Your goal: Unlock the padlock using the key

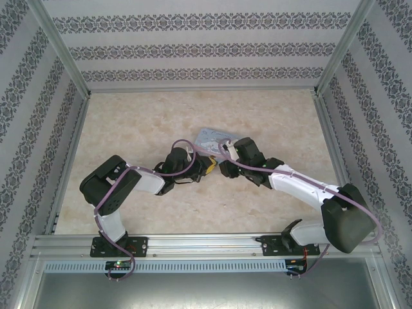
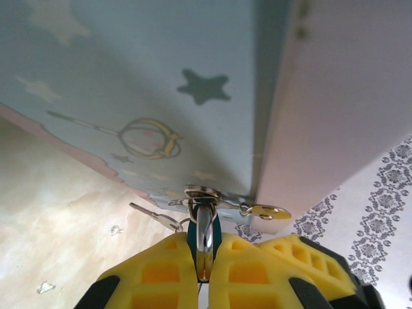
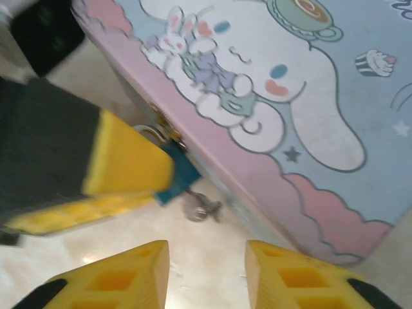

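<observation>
Left tool (image 2: 203, 257) pinches the teal padlock (image 3: 182, 174) hanging at the cartoon tin box (image 3: 309, 116) clasp. Right tool (image 3: 206, 270), spread and empty, faces the key (image 3: 201, 210) dangling just ahead; it should likely centre on the key's head before closing.

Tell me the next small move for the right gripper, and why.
Probably ease the right gripper forward until the key sits between its fingers, ready to close. The left gripper is shut on the padlock, and the key hangs just ahead of the right gripper's open jaws, beside the tin box.
</observation>
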Robot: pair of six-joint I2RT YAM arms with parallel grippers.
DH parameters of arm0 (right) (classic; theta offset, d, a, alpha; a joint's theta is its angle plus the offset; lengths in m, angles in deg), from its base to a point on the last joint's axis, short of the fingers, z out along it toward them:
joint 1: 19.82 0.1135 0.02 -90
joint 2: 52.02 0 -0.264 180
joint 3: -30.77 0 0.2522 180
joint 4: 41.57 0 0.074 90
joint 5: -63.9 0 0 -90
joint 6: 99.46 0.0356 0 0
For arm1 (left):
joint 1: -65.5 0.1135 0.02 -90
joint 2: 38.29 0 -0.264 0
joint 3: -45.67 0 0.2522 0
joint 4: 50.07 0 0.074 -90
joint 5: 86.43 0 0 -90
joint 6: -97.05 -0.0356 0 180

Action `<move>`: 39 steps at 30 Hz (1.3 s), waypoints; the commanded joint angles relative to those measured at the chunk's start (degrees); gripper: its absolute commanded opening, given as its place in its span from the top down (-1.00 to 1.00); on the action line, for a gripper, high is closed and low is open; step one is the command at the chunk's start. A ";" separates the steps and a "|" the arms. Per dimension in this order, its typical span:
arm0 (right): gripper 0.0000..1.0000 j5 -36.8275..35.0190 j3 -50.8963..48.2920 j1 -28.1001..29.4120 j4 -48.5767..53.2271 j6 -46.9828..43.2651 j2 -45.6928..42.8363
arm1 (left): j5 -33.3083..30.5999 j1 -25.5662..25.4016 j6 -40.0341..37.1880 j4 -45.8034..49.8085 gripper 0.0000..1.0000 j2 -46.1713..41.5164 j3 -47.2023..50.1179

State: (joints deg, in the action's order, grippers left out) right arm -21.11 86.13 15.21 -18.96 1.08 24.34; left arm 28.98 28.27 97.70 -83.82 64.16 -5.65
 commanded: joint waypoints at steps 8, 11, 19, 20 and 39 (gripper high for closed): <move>0.42 -6.38 -2.32 4.71 -4.10 -8.64 -1.68 | 2.46 0.85 -0.74 2.85 1.00 -2.43 -3.12; 0.42 -9.27 -1.74 7.10 -4.12 -9.67 0.00 | 2.70 0.87 -0.75 3.03 1.00 -2.35 -3.41; 0.41 -16.17 -0.24 10.45 -4.22 -11.46 5.11 | 3.29 1.09 -0.76 3.34 1.00 -2.61 -3.60; 0.41 -16.81 -0.06 10.55 -4.25 -11.55 5.57 | 3.33 1.10 -0.83 3.32 1.00 -2.70 -3.63; 0.47 -19.64 5.20 10.60 -4.84 -12.86 12.43 | 4.02 1.11 -0.74 2.99 1.00 -2.79 -3.72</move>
State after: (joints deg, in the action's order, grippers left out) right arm -39.47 89.70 25.46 -22.92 -11.22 35.29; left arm 31.32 29.43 97.70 -79.42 63.42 -7.77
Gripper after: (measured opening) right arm 0.269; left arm 0.070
